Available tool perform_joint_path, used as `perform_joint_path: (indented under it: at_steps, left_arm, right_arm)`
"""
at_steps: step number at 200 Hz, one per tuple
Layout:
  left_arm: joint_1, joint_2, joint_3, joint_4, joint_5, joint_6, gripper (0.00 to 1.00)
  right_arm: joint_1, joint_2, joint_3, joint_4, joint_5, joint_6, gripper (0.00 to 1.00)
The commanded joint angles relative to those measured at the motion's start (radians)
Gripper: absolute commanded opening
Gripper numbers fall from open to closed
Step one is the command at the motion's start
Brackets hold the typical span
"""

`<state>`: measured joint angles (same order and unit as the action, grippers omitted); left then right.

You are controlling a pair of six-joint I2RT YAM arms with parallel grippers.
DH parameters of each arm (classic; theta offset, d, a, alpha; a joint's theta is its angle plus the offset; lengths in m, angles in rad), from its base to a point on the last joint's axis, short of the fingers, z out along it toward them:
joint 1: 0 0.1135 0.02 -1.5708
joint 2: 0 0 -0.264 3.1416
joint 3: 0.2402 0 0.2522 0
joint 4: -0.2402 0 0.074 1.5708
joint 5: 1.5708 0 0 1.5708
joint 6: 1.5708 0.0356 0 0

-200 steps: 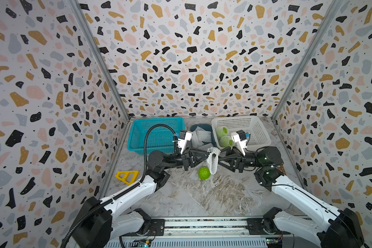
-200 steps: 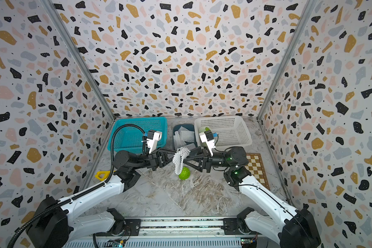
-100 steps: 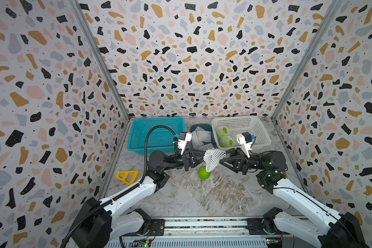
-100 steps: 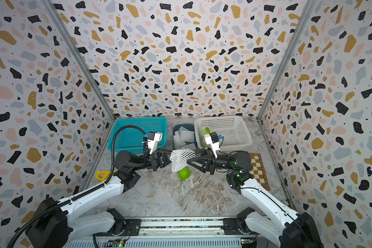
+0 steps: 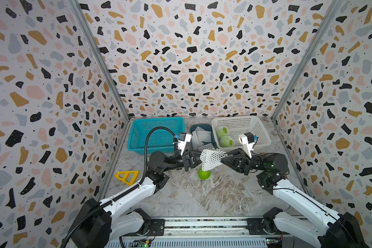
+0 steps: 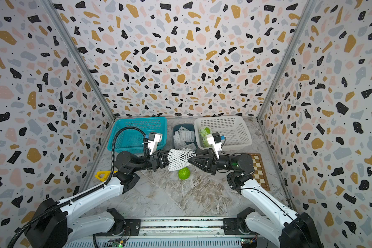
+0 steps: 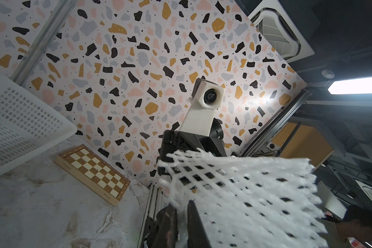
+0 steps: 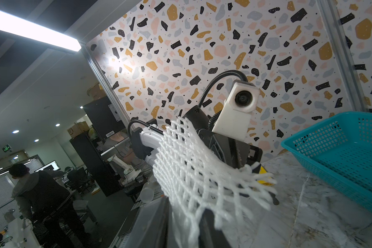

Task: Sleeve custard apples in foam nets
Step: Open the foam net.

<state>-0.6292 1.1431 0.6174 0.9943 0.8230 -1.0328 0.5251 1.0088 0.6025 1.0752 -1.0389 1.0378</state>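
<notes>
Over counter [image 5: 191, 199] centre, net [image 5: 211, 160] is held stretched between left fingers [image 7: 194, 227] and right fingers [image 8: 211, 229], each pinched narrow on opposite rims. This is presumably done to widen the mouth over the bare apple [image 5: 204, 174] lying just below.

Robotics lab in an open office. Test booth had terrazzo-print walls [image 5: 191, 64] on aluminium framing; beyond it were ceiling strip lights [image 8: 34, 32], a worker [image 8: 41, 193] near a monitor [image 8: 48, 166], another small robot arm [image 8: 120, 163].
</notes>
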Motion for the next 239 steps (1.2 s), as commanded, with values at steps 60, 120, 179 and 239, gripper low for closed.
perform_joint_path:
  at_steps: [60, 120, 179, 239]
  left_arm:
    - [0.048, -0.048, -0.029, -0.079, -0.072, -0.023, 0.12]
    - [0.074, -0.030, -0.041, -0.187, -0.133, -0.029, 0.12]
    - [0.103, -0.012, -0.053, -0.356, -0.214, -0.021, 0.13]
    - [0.112, 0.042, -0.088, -0.388, -0.263, -0.053, 0.12]
  right_arm:
    - [-0.074, 0.033, -0.029, 0.003, 0.067, 0.052, 0.00]
    - [-0.102, 0.088, -0.074, 0.019, 0.088, 0.089, 0.00]
    - [-0.138, 0.137, -0.119, -0.025, 0.117, 0.094, 0.00]
    - [-0.137, 0.205, -0.145, -0.069, 0.131, 0.084, 0.00]
